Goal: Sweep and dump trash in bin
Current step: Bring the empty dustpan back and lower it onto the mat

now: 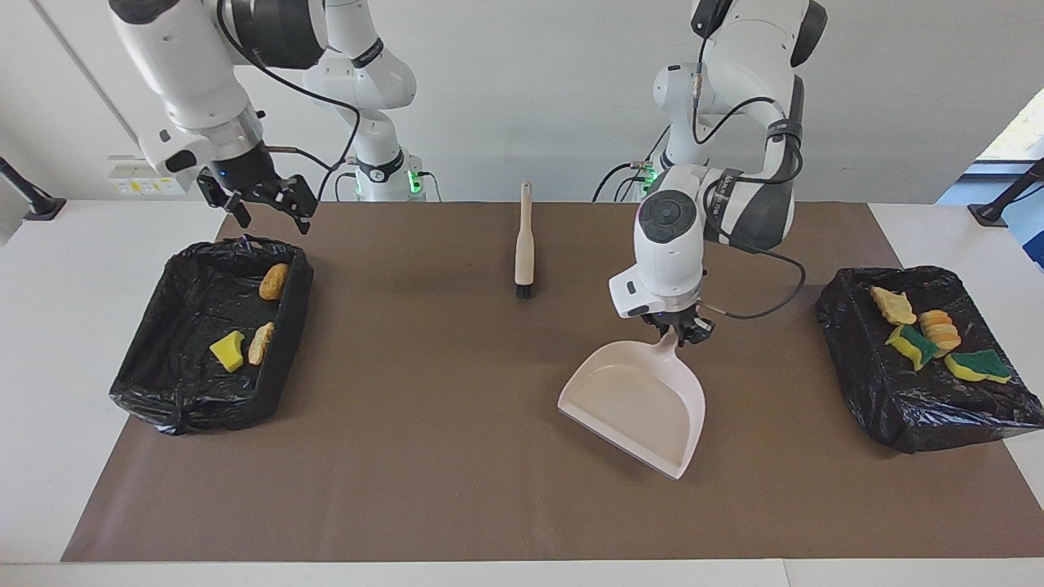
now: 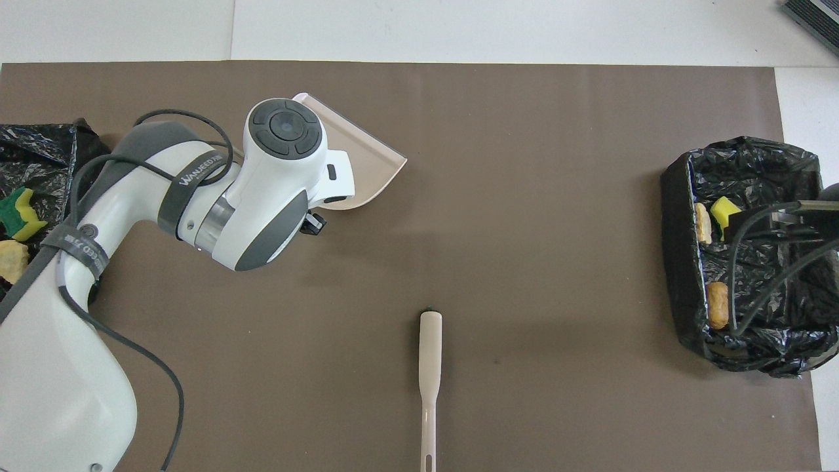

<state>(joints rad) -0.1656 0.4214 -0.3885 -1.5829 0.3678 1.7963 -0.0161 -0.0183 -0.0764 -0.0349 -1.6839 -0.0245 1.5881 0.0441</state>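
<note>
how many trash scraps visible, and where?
7. Three in the bin at the right arm's end; four in the bin at the left arm's end. Liner folds may hide more.

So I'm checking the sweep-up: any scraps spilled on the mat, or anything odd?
Nothing spilled: the scraps sit in the two lined bins. The left gripper holds the empty dustpan; the brush lies untouched.

The left gripper (image 1: 679,330) grips the dustpan (image 1: 636,399) handle over the mat (image 1: 457,456); the right gripper (image 1: 259,200) hangs open above a bin (image 1: 167,399).
</note>
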